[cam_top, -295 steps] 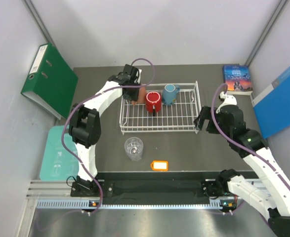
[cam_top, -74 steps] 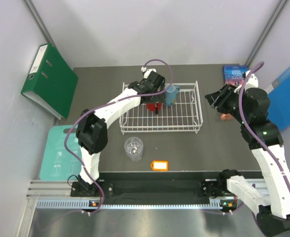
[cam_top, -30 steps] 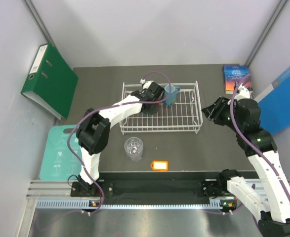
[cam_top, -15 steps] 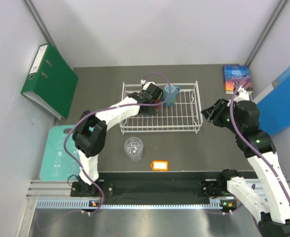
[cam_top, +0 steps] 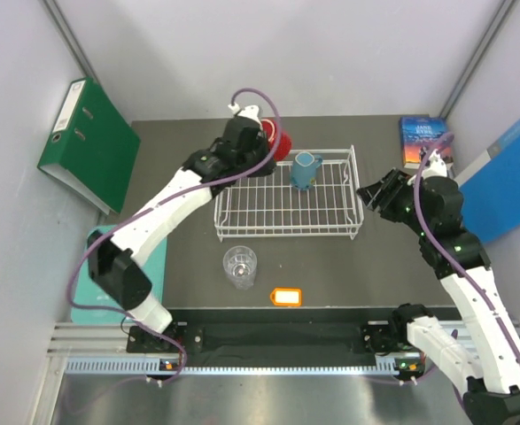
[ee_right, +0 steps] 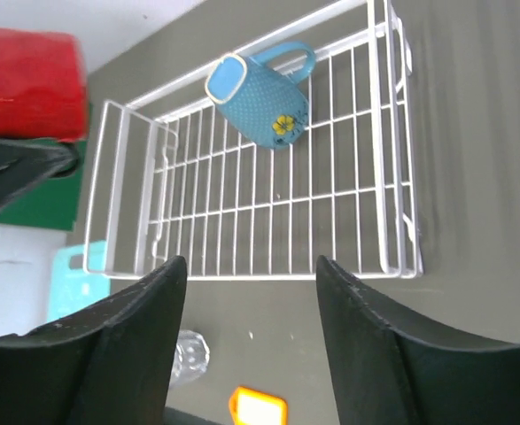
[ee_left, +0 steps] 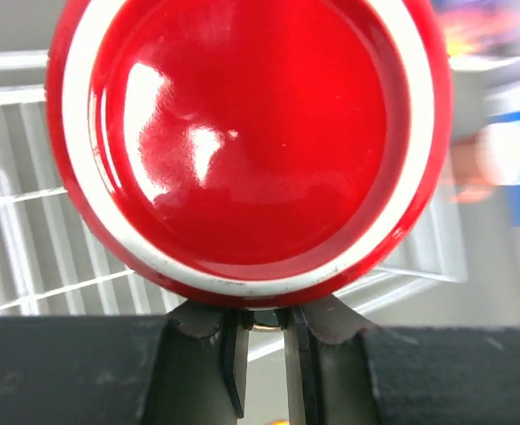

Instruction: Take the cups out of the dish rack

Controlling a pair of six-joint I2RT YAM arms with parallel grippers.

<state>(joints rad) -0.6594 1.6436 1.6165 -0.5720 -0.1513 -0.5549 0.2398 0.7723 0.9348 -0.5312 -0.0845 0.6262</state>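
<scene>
My left gripper (cam_top: 261,139) is shut on the glossy red mug (cam_top: 280,142) and holds it in the air over the far left corner of the white dish rack (cam_top: 286,235). In the left wrist view the red mug (ee_left: 242,142) fills the frame above my gripper (ee_left: 264,326), with the rack's wires (ee_left: 16,93) behind. The light blue mug (cam_top: 305,168) lies in the rack's far part, also shown in the right wrist view (ee_right: 260,102). The glass tumbler (cam_top: 240,266) stands on the table before the rack. My right gripper (cam_top: 372,190) is open and empty beside the rack's right end (ee_right: 268,276). The salmon-pink mug is not clearly in view.
An orange tag (cam_top: 286,297) lies near the table's front edge. A green binder (cam_top: 87,142) leans at the left, with a teal mat (cam_top: 109,274) below it. A book (cam_top: 423,142) and a blue folder (cam_top: 503,181) are at the right.
My left gripper has lifted the red mug up out of the rack toward its far left corner, and the left arm has stretched out. The right arm has barely moved.
</scene>
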